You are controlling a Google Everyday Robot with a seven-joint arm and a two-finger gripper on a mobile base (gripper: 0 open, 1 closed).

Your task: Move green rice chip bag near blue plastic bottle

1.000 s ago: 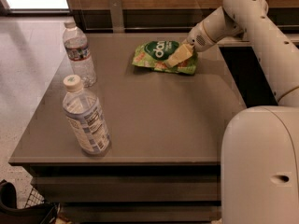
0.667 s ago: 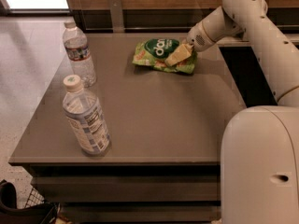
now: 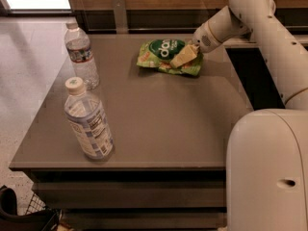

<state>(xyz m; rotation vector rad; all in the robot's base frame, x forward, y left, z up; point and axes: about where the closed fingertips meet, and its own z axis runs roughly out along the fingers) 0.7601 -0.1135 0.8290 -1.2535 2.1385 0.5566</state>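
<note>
— What stands on the left?
— A clear water bottle (image 3: pixel 81 54), upright at the table's (image 3: pixel 168 119) far left. The blue plastic bottle (image 3: pixel 89 121) is upright nearer, by the left edge.
— And the green rice chip bag (image 3: pixel 161 52)?
— Flat at the far middle, well apart from both bottles. The gripper (image 3: pixel 182 57) lies on its right half; whether it has hold, I cannot tell.

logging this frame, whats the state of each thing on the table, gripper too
green rice chip bag, lying flat, crumpled, far side
blue plastic bottle, upright, capped, front left
clear water bottle, upright, capped, behind the blue one
gripper, down at the bag's right end
</note>
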